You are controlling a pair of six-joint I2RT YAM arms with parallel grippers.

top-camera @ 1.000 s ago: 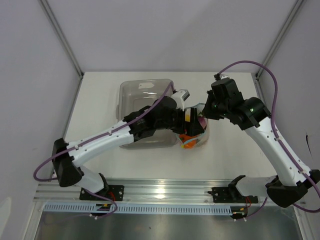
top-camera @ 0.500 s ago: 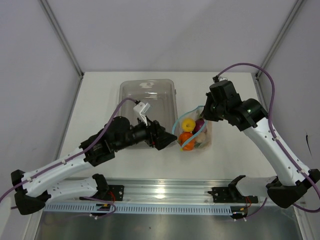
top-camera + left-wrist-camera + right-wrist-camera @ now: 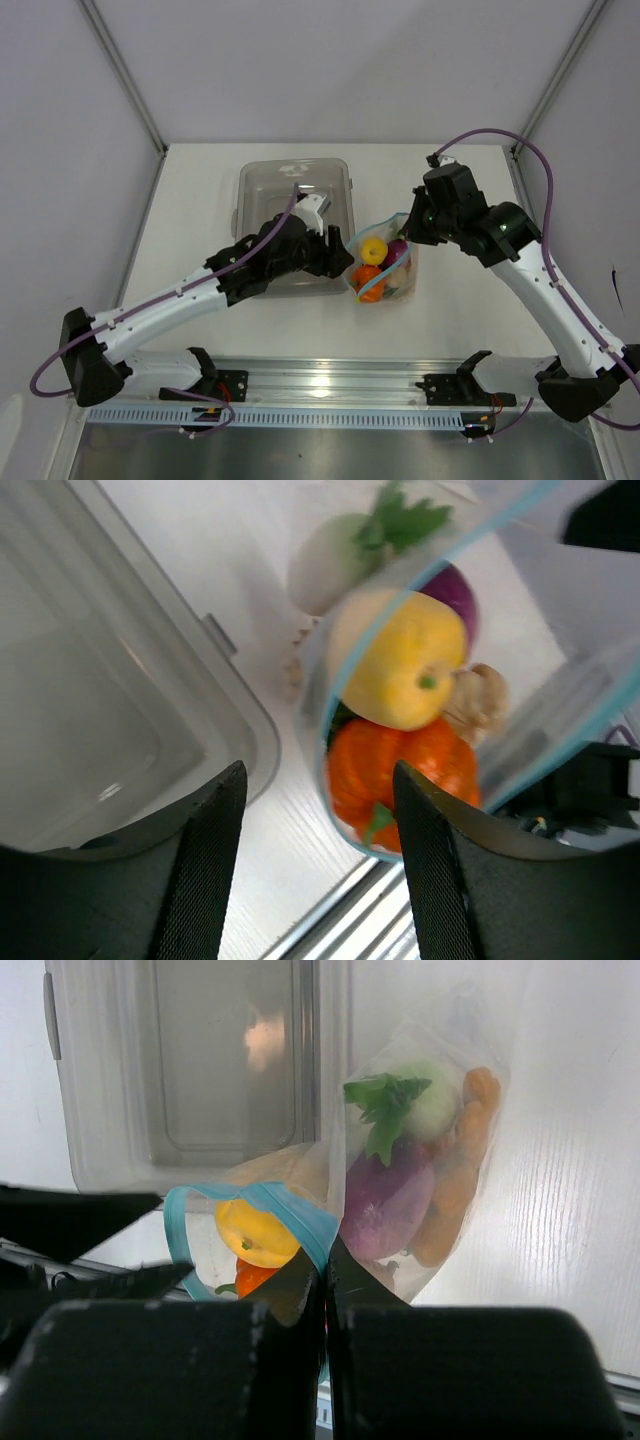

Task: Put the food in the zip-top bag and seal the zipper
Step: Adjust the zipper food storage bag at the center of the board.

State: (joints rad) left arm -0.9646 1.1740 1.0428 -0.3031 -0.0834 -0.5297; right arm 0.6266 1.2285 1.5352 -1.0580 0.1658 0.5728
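Bag mouth: the zip-top bag (image 3: 385,268) gapes upward, zipper (image 3: 262,1200) looped wide, so there's a way in from above.
Under the rim: lemon (image 3: 400,670) and pumpkin (image 3: 400,770) crowd the opening; little room there.
Right edge: right tool (image 3: 325,1260) pinches the rim and blocks that side.
Left edge: left tool (image 3: 320,870), jaws apart, hangs over the narrow strip between tray (image 3: 240,730) and bag.
Desk (image 3: 195,200) left of the tray: room to pass.

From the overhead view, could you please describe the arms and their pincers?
The left arm and right arm have white shells, black joints and bases, a purple cable along each, a green light on the right one. The left pincer and right pincer have two matte black fingers each.
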